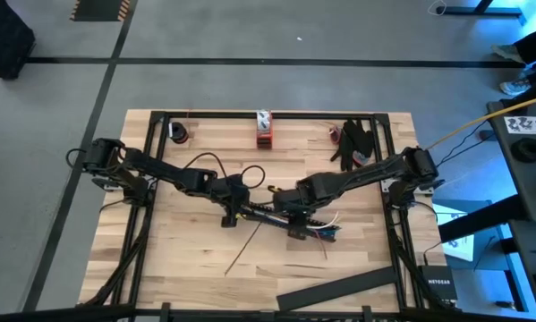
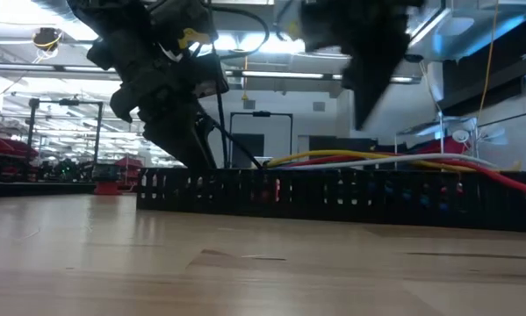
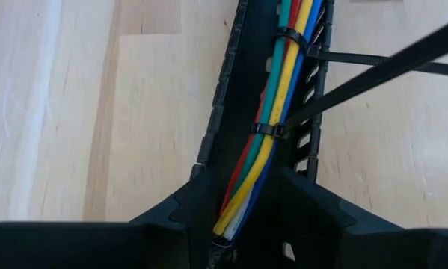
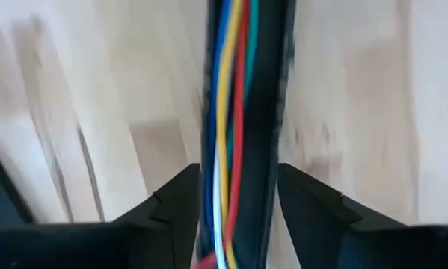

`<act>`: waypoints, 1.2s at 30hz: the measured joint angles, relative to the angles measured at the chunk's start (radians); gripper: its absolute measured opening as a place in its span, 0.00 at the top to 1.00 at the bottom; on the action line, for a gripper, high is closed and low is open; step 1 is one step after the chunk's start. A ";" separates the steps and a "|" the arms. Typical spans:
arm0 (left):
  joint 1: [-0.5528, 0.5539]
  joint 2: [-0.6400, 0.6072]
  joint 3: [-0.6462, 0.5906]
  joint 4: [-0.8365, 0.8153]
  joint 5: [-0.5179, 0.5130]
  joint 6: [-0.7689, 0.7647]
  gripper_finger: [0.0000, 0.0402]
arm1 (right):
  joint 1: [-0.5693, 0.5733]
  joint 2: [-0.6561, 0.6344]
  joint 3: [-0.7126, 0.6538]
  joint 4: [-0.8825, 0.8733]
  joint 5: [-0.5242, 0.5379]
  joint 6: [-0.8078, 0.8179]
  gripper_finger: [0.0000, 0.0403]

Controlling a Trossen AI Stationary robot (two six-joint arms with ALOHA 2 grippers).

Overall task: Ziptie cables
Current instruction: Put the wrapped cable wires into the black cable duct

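A long black slotted bar (image 1: pixel 268 215) lies flat on the wooden table, running left to right at mid table. The cables (image 3: pixel 272 97), yellow, red, green, blue and white, lie in its channel, and their loose ends (image 1: pixel 326 231) stick out at the right. Two black zip ties (image 3: pixel 272 128) circle the bunch, with their tails pointing off to one side. My left gripper (image 3: pixel 242 205) is shut on the bar's left end (image 1: pixel 232 210). My right gripper (image 4: pixel 238 198) hangs open above the bar's right part (image 2: pixel 361 118), its fingers to either side, clear of bar and cables. My left gripper pinches the slotted bar at its left end, one finger on each long side wall (image 3: pixel 209 161). It comes slanting down from the table's left and looks along the bar. The cables run out between the fingers. The bar rests flat on the table.
A zip tie's thin black tail sticks out over the table in front of the bar. A wide black flat strip (image 1: pixel 339 286) lies near the front edge. At the far edge stand a red and white object (image 1: pixel 264 130), a dark pile (image 1: pixel 353 143) and a small dark item (image 1: pixel 178 134).
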 joint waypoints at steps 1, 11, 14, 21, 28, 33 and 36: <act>0.000 0.000 0.000 0.002 0.000 -0.001 0.66 | 0.000 0.000 0.001 0.054 0.032 -0.004 0.58; -0.001 0.000 0.000 0.002 0.000 -0.003 0.66 | -0.021 0.127 -0.026 0.450 0.119 -0.032 0.72; -0.001 0.000 0.000 0.002 -0.001 -0.003 0.66 | -0.021 0.163 -0.026 0.438 0.134 -0.033 0.84; -0.001 0.000 0.000 0.003 -0.001 -0.005 0.66 | -0.021 0.235 -0.026 0.437 0.145 -0.047 0.97; -0.001 0.000 0.000 0.003 -0.001 -0.003 0.66 | -0.020 0.247 0.043 0.329 0.145 -0.057 0.95; 0.000 -0.001 0.000 0.003 0.000 -0.003 0.66 | -0.018 0.237 0.174 0.162 0.174 -0.092 0.95; 0.000 -0.001 0.000 0.003 0.000 -0.003 0.66 | -0.018 0.236 0.255 0.048 0.225 -0.110 0.95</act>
